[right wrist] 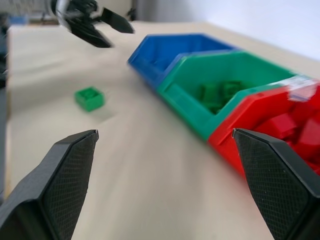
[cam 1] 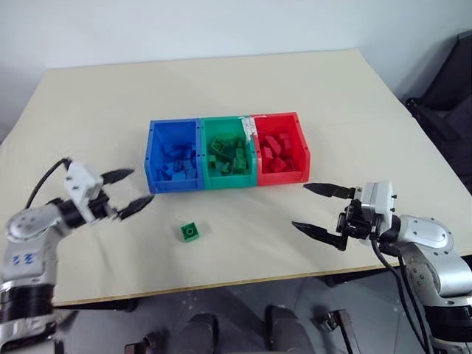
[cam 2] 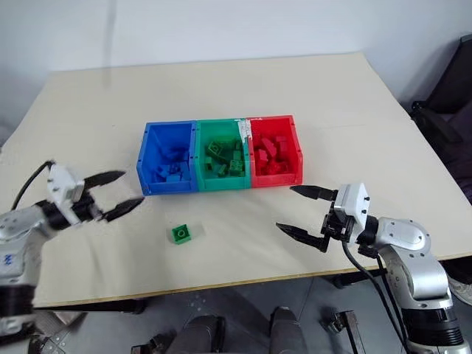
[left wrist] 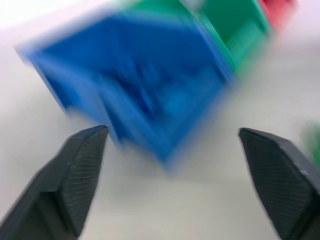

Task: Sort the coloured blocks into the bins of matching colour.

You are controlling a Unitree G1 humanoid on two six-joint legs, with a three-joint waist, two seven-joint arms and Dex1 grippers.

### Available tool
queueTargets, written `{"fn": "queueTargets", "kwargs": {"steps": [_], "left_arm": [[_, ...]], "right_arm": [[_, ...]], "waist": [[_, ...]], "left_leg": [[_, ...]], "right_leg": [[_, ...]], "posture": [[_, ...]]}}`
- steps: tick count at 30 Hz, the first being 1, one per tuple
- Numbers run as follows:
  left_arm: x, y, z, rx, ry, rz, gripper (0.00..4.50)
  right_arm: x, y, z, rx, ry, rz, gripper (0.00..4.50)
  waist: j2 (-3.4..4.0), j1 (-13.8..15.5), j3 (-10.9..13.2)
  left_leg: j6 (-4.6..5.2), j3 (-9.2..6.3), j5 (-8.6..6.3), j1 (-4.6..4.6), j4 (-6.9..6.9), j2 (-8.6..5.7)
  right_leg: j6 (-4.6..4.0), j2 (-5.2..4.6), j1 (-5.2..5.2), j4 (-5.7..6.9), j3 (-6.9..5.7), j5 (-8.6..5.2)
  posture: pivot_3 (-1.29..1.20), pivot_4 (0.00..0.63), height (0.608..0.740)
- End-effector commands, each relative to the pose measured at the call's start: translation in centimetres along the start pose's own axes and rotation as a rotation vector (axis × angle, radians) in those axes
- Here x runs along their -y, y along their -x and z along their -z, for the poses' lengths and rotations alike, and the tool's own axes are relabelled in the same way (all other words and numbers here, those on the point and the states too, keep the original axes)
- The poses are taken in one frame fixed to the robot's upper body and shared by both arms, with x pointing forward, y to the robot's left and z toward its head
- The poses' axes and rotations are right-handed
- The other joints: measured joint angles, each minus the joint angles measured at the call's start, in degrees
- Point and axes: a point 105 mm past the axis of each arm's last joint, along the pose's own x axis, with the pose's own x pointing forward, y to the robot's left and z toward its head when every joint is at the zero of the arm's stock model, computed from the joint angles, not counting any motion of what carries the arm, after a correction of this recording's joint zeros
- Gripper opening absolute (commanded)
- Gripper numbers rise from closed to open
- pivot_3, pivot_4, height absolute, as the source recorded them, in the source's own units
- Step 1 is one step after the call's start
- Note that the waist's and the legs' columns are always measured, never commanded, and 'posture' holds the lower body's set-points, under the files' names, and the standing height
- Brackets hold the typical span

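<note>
A lone green block (cam 1: 190, 231) lies on the table in front of the bins, also seen in the right wrist view (right wrist: 90, 98). The joined bins stand mid-table: blue (cam 1: 173, 156), green (cam 1: 228, 153) and red (cam 1: 281, 150), each holding several blocks of its own colour. My left gripper (cam 1: 131, 190) hangs open and empty just left of the blue bin, left of the green block. On the right, my right gripper (cam 1: 317, 208) is open and empty, pointing left, in front of the red bin's right corner. The left wrist view looks at the blue bin (left wrist: 140, 85) between open fingers.
The beige table (cam 1: 236, 81) has wide bare room behind and beside the bins. Its front edge runs below both grippers. A dark chair (cam 1: 450, 96) stands off the table's right side.
</note>
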Motion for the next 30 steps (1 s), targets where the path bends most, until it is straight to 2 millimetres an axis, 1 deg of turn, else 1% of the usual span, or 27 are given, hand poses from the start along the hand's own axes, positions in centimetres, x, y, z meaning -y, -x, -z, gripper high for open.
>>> {"fn": "queueTargets", "kwargs": {"steps": [1, 3, 6, 10, 11, 13, 15, 17, 20, 22, 25, 29, 30], "left_arm": [[-0.3, 1.8, -0.5, -0.007, -0.064, -0.02, 4.46], [0.1, 2.3, -0.2, -0.022, -0.071, -0.016, 4.46], [0.7, 2.3, -0.4, -0.024, -0.079, 0.002, 4.46], [2.6, 1.5, -0.1, -0.058, -0.079, 0.083, 4.46], [3.1, 1.1, -0.3, -0.053, -0.065, 0.091, 4.46], [5.4, -0.8, -1.5, -0.02, -0.054, 0.19, 4.46], [6.6, -2.4, -2.0, -0.039, -0.057, 0.219, 4.46], [7.0, -3.5, -1.9, -0.082, -0.063, 0.213, 4.46], [8.4, -5.3, -1.8, -0.132, -0.073, 0.242, 4.46], [9.2, -5.9, -1.3, -0.168, -0.081, 0.264, 4.46], [9.5, -6.5, -0.5, -0.189, -0.062, 0.272, 4.46], [9.6, -7.4, -0.1, -0.193, -0.05, 0.28, 3.61], [9.6, -7.5, 0.1, -0.203, -0.048, 0.28, 3.26]], "right_arm": [[-0.5, 0.1, -0.3, -0.013, 0.047, -0.071, 4.5], [-0.8, 0.0, 0.1, -0.018, 0.043, -0.097, 4.5], [-1.1, 0.0, 0.6, -0.031, 0.039, -0.127, 4.5], [-1.1, 0.1, 0.7, -0.035, 0.032, -0.141, 4.5], [-1.0, 0.2, 0.7, -0.037, 0.033, -0.142, 4.5], [-1.0, 0.6, 0.7, -0.051, 0.031, -0.145, 4.5], [-1.0, 1.0, 0.7, -0.063, 0.029, -0.149, 4.5], [-1.1, 1.3, 0.7, -0.075, 0.025, -0.152, 4.5], [-1.5, 1.9, 0.9, -0.102, 0.008, -0.152, 4.5], [-1.8, 2.2, 1.1, -0.117, -0.013, -0.152, 4.5], [-1.9, 2.2, 1.2, -0.12, -0.023, -0.14, 4.5], [-1.9, 2.0, 1.2, -0.111, -0.018, -0.111, 4.5], [-1.9, 2.0, 1.2, -0.108, -0.017, -0.106, 4.5]], "waist": [[0.0, 0.35, 0.0], [0.0, 0.53, 0.0], [0.0, 0.28, 0.0], [0.0, -0.02, 0.0], [0.0, -0.02, 0.0], [0.0, -0.03, 0.0], [0.0, 0.03, 0.0], [0.0, 0.2, 0.0], [0.01, 0.15, 0.0], [0.01, 0.11, 0.0], [0.01, -0.1, 0.0], [0.01, 0.09, 0.0], [0.01, 0.12, 0.01]], "left_leg": [[0.01, -0.03, -0.01, 0.0, 0.01, 0.0], [0.01, -0.05, -0.01, 0.0, 0.03, 0.0], [0.01, -0.04, -0.02, 0.01, 0.03, 0.02], [0.02, -0.02, -0.05, 0.01, 0.01, 0.04], [0.02, -0.01, -0.06, 0.01, 0.0, 0.04], [0.02, 0.0, -0.07, 0.01, 0.0, 0.06], [0.03, 0.01, -0.08, 0.01, 0.0, 0.06], [0.04, 0.01, -0.08, 0.01, 0.02, 0.05], [0.03, 0.02, -0.08, 0.02, 0.01, 0.06], [0.03, 0.03, -0.09, 0.02, 0.01, 0.05], [0.03, 0.09, -0.1, 0.02, 0.0, 0.05], [0.01, 0.09, -0.1, 0.03, 0.02, 0.06], [0.01, 0.09, -0.1, 0.03, 0.03, 0.06]], "right_leg": [[0.0, -0.01, 0.03, -0.01, -0.02, 0.0], [-0.01, -0.02, 0.06, -0.02, -0.05, 0.01], [-0.02, 0.0, 0.05, -0.01, -0.05, 0.01], [-0.02, 0.0, 0.03, -0.02, -0.04, 0.01], [-0.02, 0.0, 0.03, -0.03, -0.04, 0.01], [-0.02, 0.02, 0.02, -0.03, -0.04, 0.01], [-0.02, 0.01, 0.03, -0.03, -0.02, 0.01], [-0.02, 0.01, 0.05, -0.02, -0.02, 0.01], [-0.02, 0.07, 0.03, -0.01, -0.01, 0.01], [-0.02, 0.07, 0.03, -0.02, -0.01, 0.01], [-0.02, 0.12, 0.01, -0.03, 0.04, 0.01], [-0.02, 0.11, 0.02, -0.03, 0.04, 0.01], [-0.02, 0.1, 0.03, -0.03, 0.04, 0.01]], "posture": [[0.0, 0.15, 0.74], [0.0, 0.15, 0.74], [0.0, 0.15, 0.74], [0.0, 0.15, 0.74], [0.0, 0.15, 0.74], [0.0, 0.15, 0.74], [0.0, 0.15, 0.74], [0.0, 0.15, 0.74], [0.0, 0.15, 0.74], [0.0, 0.15, 0.74], [0.0, 0.15, 0.74], [0.0, 0.15, 0.74], [0.0, 0.15, 0.74]]}}
